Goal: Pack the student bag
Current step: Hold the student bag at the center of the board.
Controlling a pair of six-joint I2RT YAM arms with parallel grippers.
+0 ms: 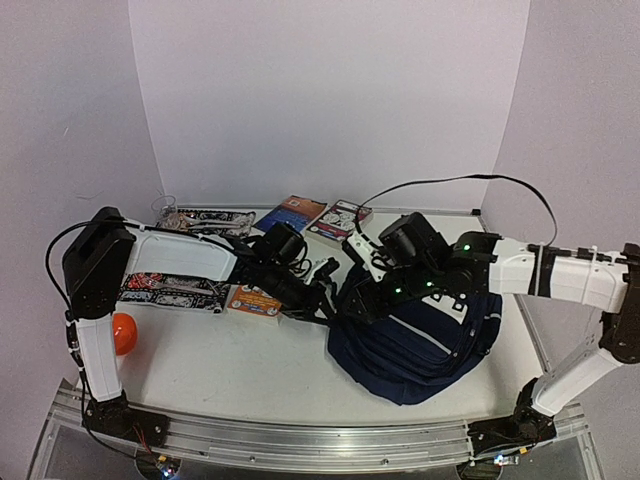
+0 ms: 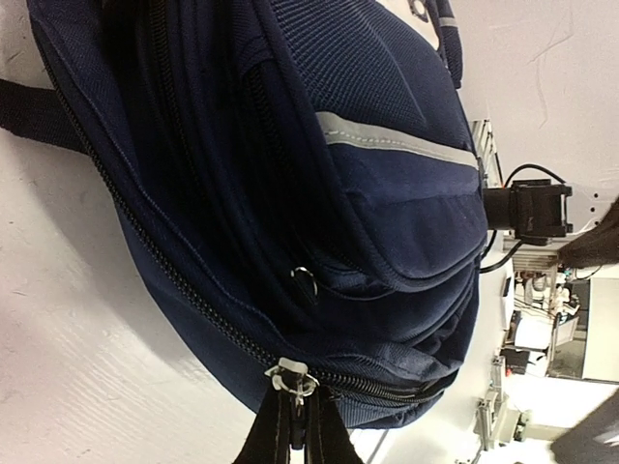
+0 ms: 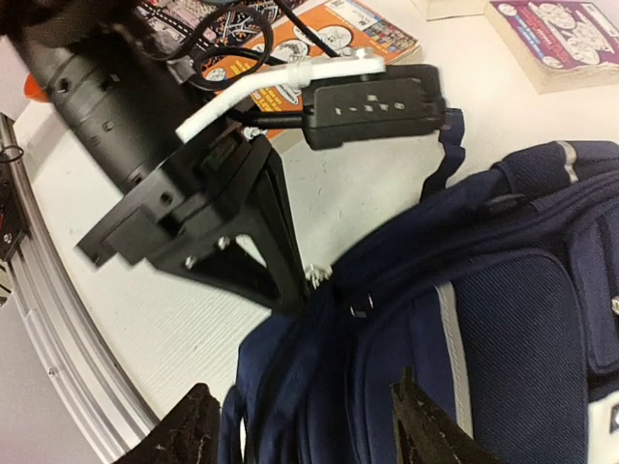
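We see left gripper (image 2: pixel 293 411) pinched tight on zipper pull (image 2: pixel 292 379), 10 o'clock of student bag (image 1: pixel 420 350); right gripper (image 3: pixel 305 425) spread wide above it.

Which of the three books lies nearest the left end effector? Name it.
The orange book, right beside the left end effector; the blue book and purple-white book lie farther back.

I see the student bag (image 1: pixel 420 345) lying flat on the right half of the white worktop (image 1: pixel 230 355). My left tool (image 1: pixel 327 303) meets the bag's left edge, and my right tool (image 1: pixel 368 302) sits over its upper left corner. An orange book (image 1: pixel 252 300) lies just beside the left arm (image 1: pixel 180 258). A blue book (image 1: pixel 293 212) and a pink-edged book (image 1: pixel 340 218) lie at the rear. An orange ball (image 1: pixel 123 333) rests at the far left.
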